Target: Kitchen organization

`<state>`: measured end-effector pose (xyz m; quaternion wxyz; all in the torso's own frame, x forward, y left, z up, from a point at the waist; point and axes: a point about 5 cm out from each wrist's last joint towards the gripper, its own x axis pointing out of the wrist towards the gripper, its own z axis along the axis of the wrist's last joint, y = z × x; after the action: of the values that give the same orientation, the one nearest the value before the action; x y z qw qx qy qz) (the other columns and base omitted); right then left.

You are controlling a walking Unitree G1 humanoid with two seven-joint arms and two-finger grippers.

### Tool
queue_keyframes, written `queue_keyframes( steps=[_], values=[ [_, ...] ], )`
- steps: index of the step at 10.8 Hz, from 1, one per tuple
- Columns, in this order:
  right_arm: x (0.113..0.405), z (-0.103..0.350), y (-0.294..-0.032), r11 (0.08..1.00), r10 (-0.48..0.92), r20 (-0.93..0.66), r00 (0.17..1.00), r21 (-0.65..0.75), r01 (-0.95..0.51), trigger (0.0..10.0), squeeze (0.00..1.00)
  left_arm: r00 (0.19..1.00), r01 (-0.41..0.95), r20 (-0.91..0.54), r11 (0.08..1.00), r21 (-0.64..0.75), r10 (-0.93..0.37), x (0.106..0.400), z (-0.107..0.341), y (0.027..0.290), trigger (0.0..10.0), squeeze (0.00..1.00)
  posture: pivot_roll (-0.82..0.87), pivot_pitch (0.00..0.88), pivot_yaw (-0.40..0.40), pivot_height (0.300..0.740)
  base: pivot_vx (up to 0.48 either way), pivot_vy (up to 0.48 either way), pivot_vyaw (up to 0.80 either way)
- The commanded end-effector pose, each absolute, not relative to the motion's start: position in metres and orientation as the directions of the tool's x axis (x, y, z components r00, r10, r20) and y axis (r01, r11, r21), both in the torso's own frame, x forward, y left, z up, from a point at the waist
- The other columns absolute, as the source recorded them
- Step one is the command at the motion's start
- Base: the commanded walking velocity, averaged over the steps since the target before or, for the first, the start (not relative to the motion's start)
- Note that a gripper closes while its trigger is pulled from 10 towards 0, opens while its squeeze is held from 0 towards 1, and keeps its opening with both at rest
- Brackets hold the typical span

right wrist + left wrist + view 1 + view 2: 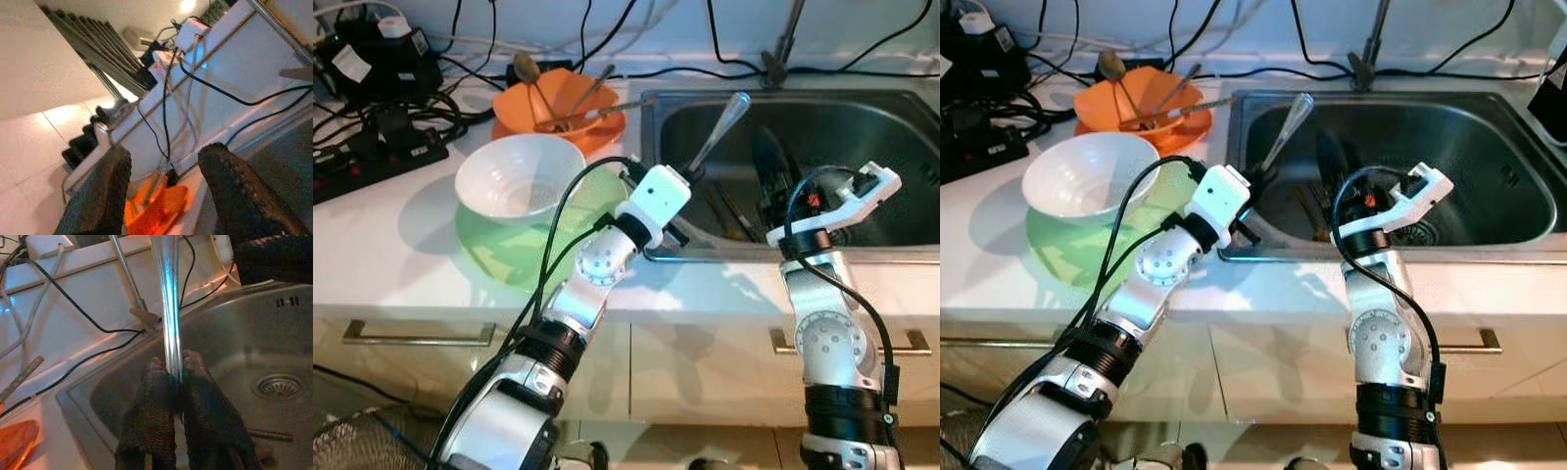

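White kitchen surface (391, 245) runs beside a steel sink (862, 127), with a tangle of black cables (382, 117) along the back wall. On the surface sit a white bowl (519, 176) over a green plate (509, 250), and behind them an orange bowl (558, 103) holding several utensils. The left gripper (171, 377) is at the sink's near left corner, its fingers (151, 411) clamped on the handle of a metal utensil (720, 127) (its working end is hidden), which rises tilted over the basin. More cutlery (729, 211) lies in the sink bottom. The right gripper (166, 166) is raised over the sink's front edge, its fingers (234, 191) spread apart and holding nothing.
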<state>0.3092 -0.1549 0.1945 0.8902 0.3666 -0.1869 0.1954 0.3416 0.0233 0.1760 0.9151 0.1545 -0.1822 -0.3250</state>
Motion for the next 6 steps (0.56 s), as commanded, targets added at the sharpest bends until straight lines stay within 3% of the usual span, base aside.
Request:
queue_keyframes(
  steps=[1,6],
  values=[
    [0.307,0.200,-0.153,0.631,0.235,0.506,0.830,0.570,-0.526,10.0,0.00,0.705,0.551,0.223,0.718,0.425,-0.673,0.341,0.178,0.019,10.0,0.00,0.03,0.069,0.043,0.740,0.000,0.000,0.00],
    [0.303,0.200,-0.144,0.594,0.277,0.523,0.806,0.566,-0.571,10.0,0.00,0.638,0.627,0.146,0.620,0.471,-0.756,0.332,0.167,0.007,10.0,0.00,0.03,0.064,0.042,0.740,0.000,0.000,0.00]
  ],
)
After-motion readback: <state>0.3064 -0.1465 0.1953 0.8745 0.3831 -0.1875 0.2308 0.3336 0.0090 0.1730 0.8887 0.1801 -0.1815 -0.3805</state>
